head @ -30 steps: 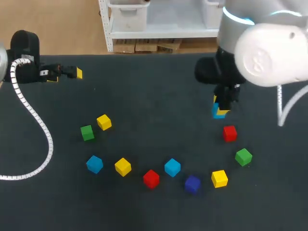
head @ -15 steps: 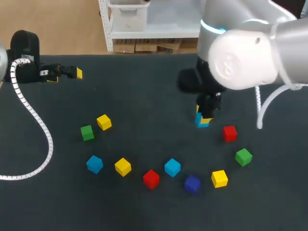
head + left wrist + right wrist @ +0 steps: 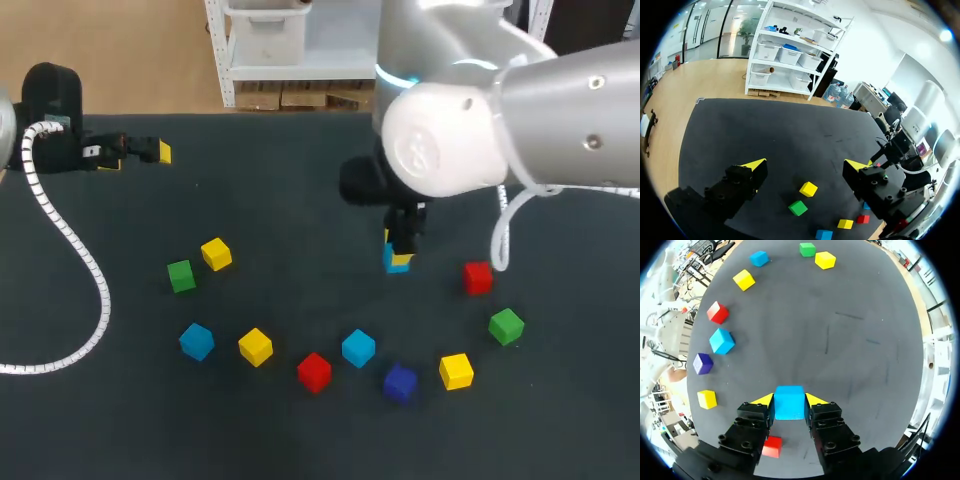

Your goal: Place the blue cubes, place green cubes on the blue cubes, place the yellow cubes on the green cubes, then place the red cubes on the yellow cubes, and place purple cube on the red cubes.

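My right pincer [image 3: 789, 399] is clamping 1 blue cube [image 3: 789, 407] by 2 opposite sides; I am judging it light, rigid.

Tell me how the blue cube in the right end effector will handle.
Probably rigid: the blue cube shows square edges in the right end effector. Its flat faces suggest it will sit on the table without rolling. It hangs level in a two-sided pinch, so it seems light and not slippery.

We hold a blue cube [image 3: 789, 404] level in our right gripper [image 3: 789, 399]; purple cube [image 3: 400, 382] sits loose on worktop [image 3: 290, 200].
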Tool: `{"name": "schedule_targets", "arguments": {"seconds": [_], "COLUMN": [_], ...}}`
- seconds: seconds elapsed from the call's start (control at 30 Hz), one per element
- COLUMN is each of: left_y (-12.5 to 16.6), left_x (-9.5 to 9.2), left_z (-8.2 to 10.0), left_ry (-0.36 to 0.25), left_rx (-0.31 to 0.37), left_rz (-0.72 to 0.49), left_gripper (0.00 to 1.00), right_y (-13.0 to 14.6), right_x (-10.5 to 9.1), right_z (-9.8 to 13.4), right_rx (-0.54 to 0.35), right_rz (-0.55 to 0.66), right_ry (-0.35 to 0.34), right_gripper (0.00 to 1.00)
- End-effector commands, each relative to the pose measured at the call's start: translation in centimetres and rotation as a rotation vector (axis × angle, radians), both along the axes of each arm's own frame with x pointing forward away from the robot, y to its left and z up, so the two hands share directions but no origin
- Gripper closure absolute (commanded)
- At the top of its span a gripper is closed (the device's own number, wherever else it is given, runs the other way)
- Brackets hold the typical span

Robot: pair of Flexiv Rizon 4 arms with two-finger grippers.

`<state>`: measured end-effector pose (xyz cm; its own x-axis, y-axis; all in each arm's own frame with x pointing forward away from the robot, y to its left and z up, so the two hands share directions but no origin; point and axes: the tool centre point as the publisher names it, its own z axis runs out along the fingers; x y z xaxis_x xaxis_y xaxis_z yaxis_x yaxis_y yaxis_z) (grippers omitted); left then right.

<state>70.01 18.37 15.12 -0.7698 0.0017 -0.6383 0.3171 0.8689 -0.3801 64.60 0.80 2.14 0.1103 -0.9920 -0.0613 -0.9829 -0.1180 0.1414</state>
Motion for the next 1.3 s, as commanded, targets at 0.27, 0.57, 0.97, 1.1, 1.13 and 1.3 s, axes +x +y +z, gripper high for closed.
{"name": "schedule_targets", "arguments": {"seconds": [0.27, 0.57, 0.97, 1.1, 1.13, 1.3], "left_y": [0.1, 0.1, 0.1, 0.1, 0.1, 0.1], "left_x": [0.0, 0.0, 0.0, 0.0, 0.0, 0.0], "left_z": [-0.1, -0.1, -0.1, -0.1, -0.1, -0.1], "left_ry": [-0.004, -0.004, -0.004, -0.004, -0.004, -0.004], "left_rx": [-0.005, -0.005, -0.005, -0.005, -0.005, -0.005], "left_rz": [-0.002, -0.002, -0.002, -0.002, -0.002, -0.002], "left_gripper": [0.00, 0.00, 0.00, 0.00, 0.00, 0.00], "right_y": [0.8, 0.8, 0.8, 0.7, 0.7, -0.3], "right_x": [1.7, 2.2, 2.4, 2.7, 2.8, 2.7], "right_z": [-1.2, -1.8, -1.3, -1.2, -0.9, 1.3], "right_rx": [-0.029, -0.033, -0.026, -0.022, -0.015, -0.002], "right_rz": [-0.055, -0.088, -0.104, -0.115, -0.126, -0.207], "right_ry": [0.022, 0.020, 0.002, -0.024, -0.026, -0.021], "right_gripper": [1.00, 0.53, 0.00, 0.00, 0.00, 0.00]}}
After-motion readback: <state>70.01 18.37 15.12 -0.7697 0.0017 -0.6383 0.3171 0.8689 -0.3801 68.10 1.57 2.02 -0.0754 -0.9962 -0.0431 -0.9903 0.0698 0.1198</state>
